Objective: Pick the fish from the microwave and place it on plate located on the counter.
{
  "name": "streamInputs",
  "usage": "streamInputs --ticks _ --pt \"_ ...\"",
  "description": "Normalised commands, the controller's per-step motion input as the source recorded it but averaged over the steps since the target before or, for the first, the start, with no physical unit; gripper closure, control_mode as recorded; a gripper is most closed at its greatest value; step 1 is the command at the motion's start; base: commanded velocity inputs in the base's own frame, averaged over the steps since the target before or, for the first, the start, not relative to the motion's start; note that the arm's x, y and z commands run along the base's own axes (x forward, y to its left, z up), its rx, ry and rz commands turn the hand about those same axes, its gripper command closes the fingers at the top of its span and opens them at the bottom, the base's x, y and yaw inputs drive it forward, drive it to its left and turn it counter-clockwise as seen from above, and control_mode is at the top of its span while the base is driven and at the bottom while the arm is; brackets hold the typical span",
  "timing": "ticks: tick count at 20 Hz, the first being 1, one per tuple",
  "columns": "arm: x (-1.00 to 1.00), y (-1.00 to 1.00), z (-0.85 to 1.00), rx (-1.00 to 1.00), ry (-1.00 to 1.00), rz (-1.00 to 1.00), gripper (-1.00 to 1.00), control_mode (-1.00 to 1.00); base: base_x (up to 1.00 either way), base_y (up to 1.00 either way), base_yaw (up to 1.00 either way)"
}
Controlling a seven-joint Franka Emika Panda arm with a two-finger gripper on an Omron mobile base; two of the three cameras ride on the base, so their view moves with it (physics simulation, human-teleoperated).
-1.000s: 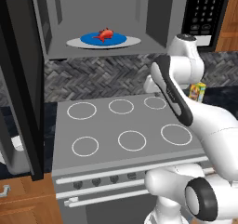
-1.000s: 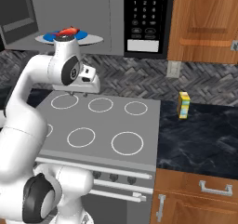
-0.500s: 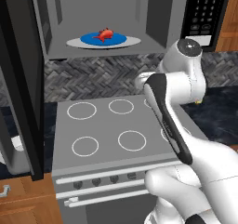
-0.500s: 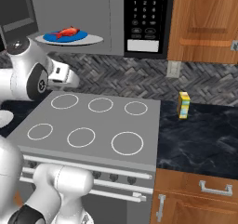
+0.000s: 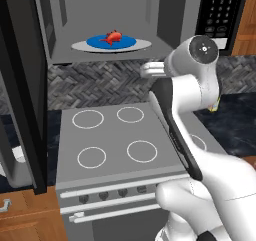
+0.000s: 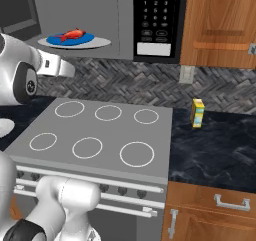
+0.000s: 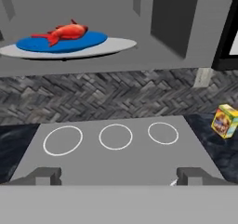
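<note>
Door: black, swung open at far left of the left base view, well left of the jaws.
Plate: white rim showing at the left edge of the right base view, low on the desk, left of the stove.
Fish: red-orange, lying on the blue plate, above and to the left of the jaws; apart from them.
Blue plate: round, under the fish, resting on the turntable.
Turntable: pale disc inside the microwave, carrying the blue plate.
Microwave: grey cavity open, ahead of and above the jaws.
Stove: grey top with white ring burners, directly below and ahead of the jaws.
Jaws: spread wide, both dark tips low in the hand view with nothing between them; aimed at the backsplash below the microwave.
Arm: white, raised over the stove's right side in the left base view.
Keypad: black panel, right of the cavity, above and right of the jaws.
Carton: small yellow box, tilted in the hand view, right of the jaws, standing on the desk.
Desk: dark glossy stone, right of the stove, above wooden cabinet fronts.
</note>
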Motion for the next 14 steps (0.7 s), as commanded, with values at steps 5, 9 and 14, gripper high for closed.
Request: streamInputs --ticks 5,9,14 --pt "0.04 0.06 0.73 0.00 -0.01 0.00 -1.00 -1.00 0.00 0.00 0.00" --pt "0.25 0.07 0.48 0.00 0.00 0.00 -1.00 -1.00 0.00 0.00 0.00" --pt "0.39 0.01 0.28 0.00 0.00 0.00 -1.00 -1.00 0.00 0.00 0.00"
